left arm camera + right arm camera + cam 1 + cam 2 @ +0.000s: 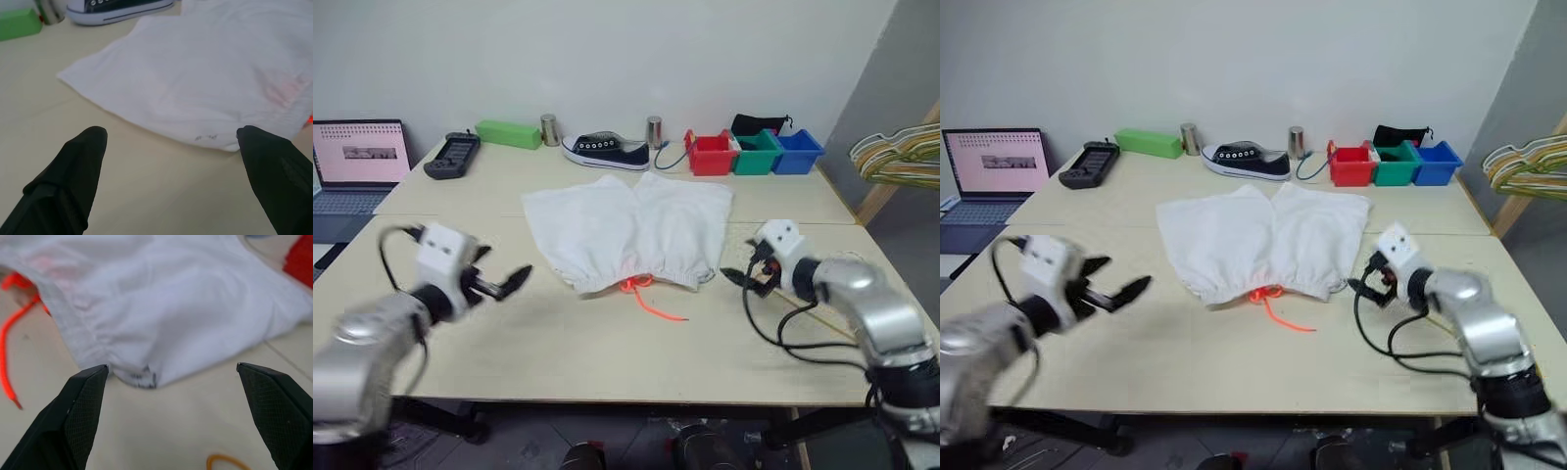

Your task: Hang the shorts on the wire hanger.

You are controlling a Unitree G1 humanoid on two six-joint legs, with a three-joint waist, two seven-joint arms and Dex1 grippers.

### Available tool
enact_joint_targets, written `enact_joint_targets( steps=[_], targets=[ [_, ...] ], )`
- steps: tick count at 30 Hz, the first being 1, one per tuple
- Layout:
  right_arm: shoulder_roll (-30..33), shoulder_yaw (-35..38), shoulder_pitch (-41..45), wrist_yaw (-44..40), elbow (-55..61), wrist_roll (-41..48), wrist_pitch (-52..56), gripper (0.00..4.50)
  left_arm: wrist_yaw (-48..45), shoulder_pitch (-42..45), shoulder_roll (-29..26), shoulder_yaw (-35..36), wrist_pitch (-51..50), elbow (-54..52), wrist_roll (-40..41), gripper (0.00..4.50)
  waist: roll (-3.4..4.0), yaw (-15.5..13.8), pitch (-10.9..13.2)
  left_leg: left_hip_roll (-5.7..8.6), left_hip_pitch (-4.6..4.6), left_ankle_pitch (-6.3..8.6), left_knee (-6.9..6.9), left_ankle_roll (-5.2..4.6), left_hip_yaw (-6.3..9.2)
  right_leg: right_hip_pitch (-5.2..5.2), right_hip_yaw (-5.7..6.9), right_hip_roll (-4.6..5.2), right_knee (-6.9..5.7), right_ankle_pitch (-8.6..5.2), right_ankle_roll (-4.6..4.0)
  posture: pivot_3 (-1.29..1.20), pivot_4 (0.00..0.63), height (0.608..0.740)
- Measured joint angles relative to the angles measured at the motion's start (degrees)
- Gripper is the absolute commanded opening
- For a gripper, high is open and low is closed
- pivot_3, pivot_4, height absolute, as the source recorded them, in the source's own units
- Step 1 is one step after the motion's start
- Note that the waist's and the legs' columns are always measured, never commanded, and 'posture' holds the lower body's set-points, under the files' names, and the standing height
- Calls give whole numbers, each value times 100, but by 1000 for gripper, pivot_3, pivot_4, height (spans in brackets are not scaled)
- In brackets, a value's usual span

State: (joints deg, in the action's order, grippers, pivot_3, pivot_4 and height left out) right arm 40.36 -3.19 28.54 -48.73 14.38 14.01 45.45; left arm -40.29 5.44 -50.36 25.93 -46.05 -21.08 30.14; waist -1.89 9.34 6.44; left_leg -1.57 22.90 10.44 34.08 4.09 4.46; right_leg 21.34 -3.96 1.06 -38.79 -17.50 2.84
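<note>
A pale wooden table (607, 343) stood against a plain white wall. The left gripper (505, 284) hung with its two black fingers spread wide and nothing between them, near the left end of the waistband; the right gripper (744, 278) was likewise wide open and empty, just beside the waistband's right corner. Between them lay the white fabric shorts (631, 230) — flat on the table, gathered elastic waistband toward the robot, legs toward the wall — with a neon orange-red drawstring (651, 299) trailing off the waistband onto the bare wood. In the right wrist view a small curve of thin yellowish wire (222, 461) showed on the table beside that gripper; whether it belonged to a hanger could not be told. Along the back sat a dark canvas sneaker with a white sole (605, 151), a green rectangular block (508, 133), and red, green and blue plastic bins (760, 153). A bunch of multicoloured hangers (899, 157) hung off to the right, an open laptop (357, 162) at the left.
</note>
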Motion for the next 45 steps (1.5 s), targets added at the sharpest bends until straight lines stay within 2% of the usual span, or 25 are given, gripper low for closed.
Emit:
enact_joint_targets(
  steps=[3, 7, 9, 15, 21, 28, 30, 34, 41, 42, 44, 45],
  targets=[
    [212, -71, 419, -635, -118, 316, -16, 4451, -686, 170, -442, 38, 36, 384, 230, 4500, 1, 12, -12, 0, 16, 1, -10, 0, -1, -5, 2, 0, -7, 2, 19, -108, 0, 740],
    [309, -274, 668, -1028, -384, 366, -167, 4451, -1125, 378, -697, -50, 131, 812, 248, 4500, 2, 17, -12, -5, 80, 2, -13, 2, 3, 50, 11, -2, -20, 4, 5, -110, 0, 740],
    [309, -329, 788, -1054, -553, 318, -271, 4451, -1224, 468, -779, -152, 226, 886, 233, 4500, 3, 18, -11, -4, 106, 1, -12, 3, 2, 73, 10, -1, -20, 12, -7, -110, 0, 740],
    [285, -523, 848, -982, -603, 240, -422, 4451, -1308, 515, -793, -220, 372, 1010, 211, 4500, 3, 28, -11, -5, 103, 1, -12, 2, 1, 74, 11, -1, -23, 12, -7, -120, 1, 740],
    [42, -866, 996, -885, -499, 168, -461, 4451, -1390, 521, -804, -226, 400, 1086, 215, 4500, 3, 51, -11, -5, 98, -4, 3, -3, 1, 72, 9, -2, -30, 15, 31, -131, 7, 740],
    [-793, -1935, 1290, -437, -347, -606, -877, 4451, -1374, 484, -814, -320, 619, 1183, -1, 4500, 5, 182, -17, -9, 95, -9, 12, -8, 3, 69, 9, -3, -36, 23, 32, -124, 15, 740],
    [-1400, -2489, 1409, -208, -569, -1032, -1253, 4451, -1274, 464, -692, -323, 633, 1152, -2, 4500, 6, 212, -19, -10, 94, -9, 12, -7, 3, 70, 7, -4, -40, 29, 22, -109, 16, 740],
    [-2430, -3478, 1647, 79, -1528, -1735, -2063, 4451, -1153, 342, -562, -324, 606, 906, 39, 4500, 0, 232, -22, -7, 93, -12, 21, -1, 10, 72, 7, -6, -72, 38, 6, -72, 20, 740],
    [-3762, -3884, 2458, 729, -3986, -2642, -3345, 4451, -868, -249, -302, -122, 356, 256, 174, 4500, -26, 156, -38, -7, 83, -21, 22, 13, 31, 71, 24, -8, -106, 36, -1, -22, 12, 740],
    [-3883, -3929, 2496, 774, -4238, -2720, -3521, 4077, -814, -279, -275, -111, 305, 172, 209, 4500, -35, 132, -44, -7, 81, -23, 23, 15, 34, 70, 27, -8, -110, 35, -2, -15, 10, 740],
    [-4062, -4047, 2570, 837, -4787, -2930, -3907, 3803, -747, -454, -220, 43, 209, -20, 298, 4500, -47, 86, -52, -6, 76, -25, 23, 18, 35, 67, 28, -9, -111, 34, -3, 1, 9, 740],
    [-4086, -4069, 2577, 867, -4978, -3005, -4031, 3466, -735, -560, -218, 122, 148, -93, 337, 4500, -52, 60, -55, -6, 75, -27, 23, 23, 36, 67, 28, -9, -111, 35, -3, 9, 7, 740]
  ],
)
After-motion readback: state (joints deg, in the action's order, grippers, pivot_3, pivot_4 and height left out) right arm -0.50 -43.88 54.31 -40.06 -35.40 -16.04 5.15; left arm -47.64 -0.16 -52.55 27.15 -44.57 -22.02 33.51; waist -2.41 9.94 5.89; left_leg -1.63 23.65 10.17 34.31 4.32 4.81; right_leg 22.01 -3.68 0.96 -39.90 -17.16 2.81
